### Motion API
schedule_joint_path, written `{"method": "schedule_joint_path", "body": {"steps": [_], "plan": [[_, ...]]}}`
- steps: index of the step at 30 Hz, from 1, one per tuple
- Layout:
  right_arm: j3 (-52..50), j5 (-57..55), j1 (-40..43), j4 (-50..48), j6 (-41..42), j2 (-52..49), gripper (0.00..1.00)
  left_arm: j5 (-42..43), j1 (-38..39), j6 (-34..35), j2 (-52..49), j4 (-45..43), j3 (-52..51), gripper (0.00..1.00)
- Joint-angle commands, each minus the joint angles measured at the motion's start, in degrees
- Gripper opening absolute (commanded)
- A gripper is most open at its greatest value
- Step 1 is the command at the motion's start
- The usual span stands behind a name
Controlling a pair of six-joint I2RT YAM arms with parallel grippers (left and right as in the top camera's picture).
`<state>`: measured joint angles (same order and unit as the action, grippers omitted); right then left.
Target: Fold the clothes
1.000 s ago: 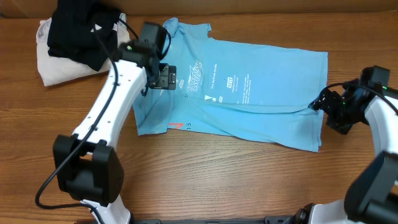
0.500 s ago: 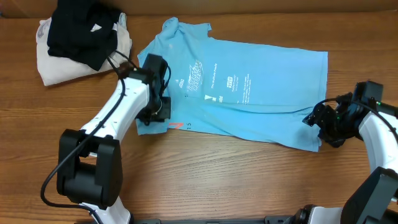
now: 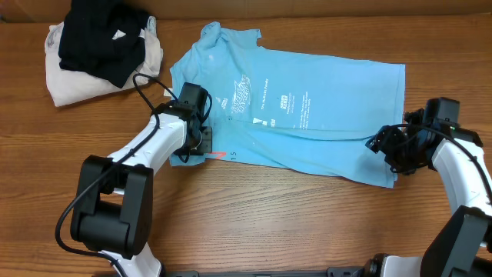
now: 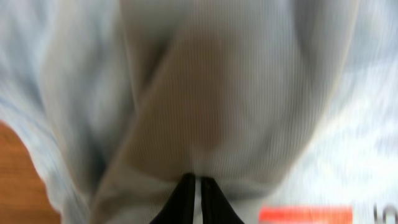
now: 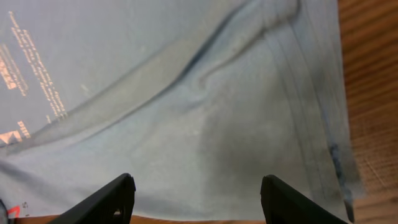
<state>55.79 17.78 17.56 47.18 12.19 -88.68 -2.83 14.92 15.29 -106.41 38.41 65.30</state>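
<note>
The clothes, a light sky-blue T-shirt (image 3: pixel 323 115) with white printed text, lie spread flat across the table with the collar at the far left. My left gripper (image 3: pixel 201 143) is at the shirt's near left edge beside the red-orange lettering (image 3: pixel 218 155). In the left wrist view, my left gripper (image 4: pixel 195 182) is shut, and blue fabric (image 4: pixel 217 93) bunches up at its tips. My right gripper (image 3: pixel 383 146) hovers open over the shirt's near right corner. The right wrist view shows its fingers (image 5: pixel 118 196) wide apart above the hem (image 5: pixel 311 112), with nothing between them.
A black garment (image 3: pixel 100 38) lies on a cream-white garment (image 3: pixel 65 83) at the back left corner. Bare wooden table (image 3: pixel 277 219) runs along the near side. The left arm (image 3: pixel 146 154) stretches over the table left of the shirt.
My left gripper moved from the shirt's chest print down to its near left edge and shut on the fabric. My right gripper slid left over the near right corner and narrowed slightly.
</note>
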Motion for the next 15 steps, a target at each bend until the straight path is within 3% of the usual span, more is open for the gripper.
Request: {"method": "schedule_joint_path", "body": {"steps": [1,4,8,11,15], "plan": [[-0.3,-1.1,-0.5,-3.0,0.9,-0.6,0.66,-3.8,0.0,0.2,-2.1,-3.8,-0.3,0.06],[-0.3,-2.5,-0.5,-4.3,1.6,-1.6,0.56,-3.8,0.0,0.2,-2.1,-5.5,-0.3,0.04],[-0.3,-2.5,-0.7,-4.5,1.6,-3.5,0.27,-6.4,-0.2,0.2,-2.1,-6.0,-0.3,0.04],[-0.3,-2.5,-0.8,-4.7,1.6,-5.6,0.11,-8.3,-0.7,0.2,-2.1,-6.2,-0.3,0.04],[-0.3,-3.3,-1.5,-4.0,4.2,-8.1,0.04,-8.1,-1.8,0.2,-2.1,-5.2,-0.3,0.04]]}}
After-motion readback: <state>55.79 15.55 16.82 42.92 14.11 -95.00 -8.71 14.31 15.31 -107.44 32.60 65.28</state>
